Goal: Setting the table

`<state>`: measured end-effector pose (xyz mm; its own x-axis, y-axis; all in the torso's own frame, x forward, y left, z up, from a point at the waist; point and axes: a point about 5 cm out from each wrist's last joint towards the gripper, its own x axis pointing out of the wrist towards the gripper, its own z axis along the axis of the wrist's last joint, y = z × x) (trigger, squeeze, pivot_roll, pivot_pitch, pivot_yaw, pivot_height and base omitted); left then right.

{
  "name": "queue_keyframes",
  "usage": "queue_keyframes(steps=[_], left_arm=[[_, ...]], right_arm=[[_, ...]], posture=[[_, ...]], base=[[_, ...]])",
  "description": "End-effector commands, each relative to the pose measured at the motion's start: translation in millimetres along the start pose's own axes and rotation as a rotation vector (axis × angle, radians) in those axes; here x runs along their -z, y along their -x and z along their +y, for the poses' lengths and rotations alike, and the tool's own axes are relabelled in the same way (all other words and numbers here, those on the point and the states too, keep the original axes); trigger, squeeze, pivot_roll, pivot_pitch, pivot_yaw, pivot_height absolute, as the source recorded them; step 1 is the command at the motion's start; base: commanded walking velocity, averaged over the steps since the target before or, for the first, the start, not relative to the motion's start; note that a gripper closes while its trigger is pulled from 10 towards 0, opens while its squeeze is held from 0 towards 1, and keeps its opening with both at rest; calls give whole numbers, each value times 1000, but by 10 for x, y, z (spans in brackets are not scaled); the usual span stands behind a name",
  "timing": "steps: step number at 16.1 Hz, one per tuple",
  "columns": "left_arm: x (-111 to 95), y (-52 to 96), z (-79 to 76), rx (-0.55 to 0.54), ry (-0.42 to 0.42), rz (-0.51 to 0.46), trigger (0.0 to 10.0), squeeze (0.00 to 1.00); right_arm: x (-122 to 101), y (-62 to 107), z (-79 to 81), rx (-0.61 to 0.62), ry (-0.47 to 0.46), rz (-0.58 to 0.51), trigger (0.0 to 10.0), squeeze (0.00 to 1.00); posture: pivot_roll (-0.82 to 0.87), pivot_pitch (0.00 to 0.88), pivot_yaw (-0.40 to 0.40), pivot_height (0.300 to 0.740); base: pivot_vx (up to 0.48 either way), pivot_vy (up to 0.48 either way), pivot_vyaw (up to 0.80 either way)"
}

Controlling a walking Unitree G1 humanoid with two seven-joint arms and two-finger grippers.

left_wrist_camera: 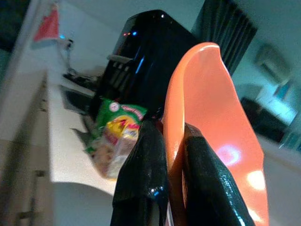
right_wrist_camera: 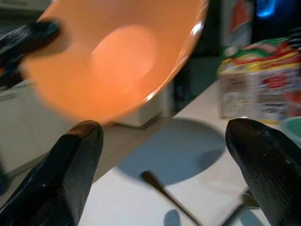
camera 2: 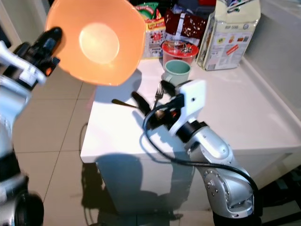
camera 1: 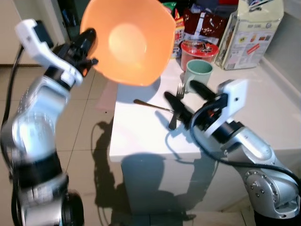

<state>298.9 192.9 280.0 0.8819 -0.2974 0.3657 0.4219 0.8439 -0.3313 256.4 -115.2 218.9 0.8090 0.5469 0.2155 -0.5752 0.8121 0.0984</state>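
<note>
My left gripper (camera 1: 89, 40) is shut on the rim of a big orange bowl (camera 1: 129, 40), held tilted in the air above the near left corner of the white table (camera 1: 263, 113); the left wrist view shows one finger (left_wrist_camera: 141, 179) on each side of the bowl's wall (left_wrist_camera: 207, 117). A fork (camera 1: 160, 107) with a dark handle lies on the table beside a pale green mug (camera 1: 197, 73). My right gripper (camera 1: 186, 94) stands open just above the fork, nothing between its fingertips (right_wrist_camera: 75, 160).
At the table's back stand a red-lidded cup (camera 1: 200, 49), snack bags (camera 1: 202, 21) and a tall carton (camera 1: 251, 30). Tiled floor (camera 1: 94, 127) lies to the left of the table's edge. The table's right half is bare.
</note>
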Motion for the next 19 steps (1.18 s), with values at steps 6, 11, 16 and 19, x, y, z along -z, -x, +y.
queue_keyframes(steps=[6, 11, 16, 19], left_arm=[[90, 229, -227, -67, -307, -16, 10000, 0], [281, 252, -258, -81, -320, 27, 10000, 0], [313, 260, -303, -78, -339, 32, 10000, 0], [316, 228, -285, -82, -344, 31, 10000, 0]], right_arm=[[-109, -48, -140, 125, 13, -41, 10000, 0], [-34, -38, -132, 154, 14, -10, 10000, 0], [-6, -21, -148, 159, 10, 0, 10000, 0], [-12, -51, -139, 155, 20, 3, 10000, 0]], posture=[[78, 0, -39, 740], [53, 0, -27, 740], [69, 0, -40, 740], [59, 0, -31, 740]], base=[[0, 0, 0], [-224, 0, 0], [-280, 0, 0], [-269, 0, 0]])
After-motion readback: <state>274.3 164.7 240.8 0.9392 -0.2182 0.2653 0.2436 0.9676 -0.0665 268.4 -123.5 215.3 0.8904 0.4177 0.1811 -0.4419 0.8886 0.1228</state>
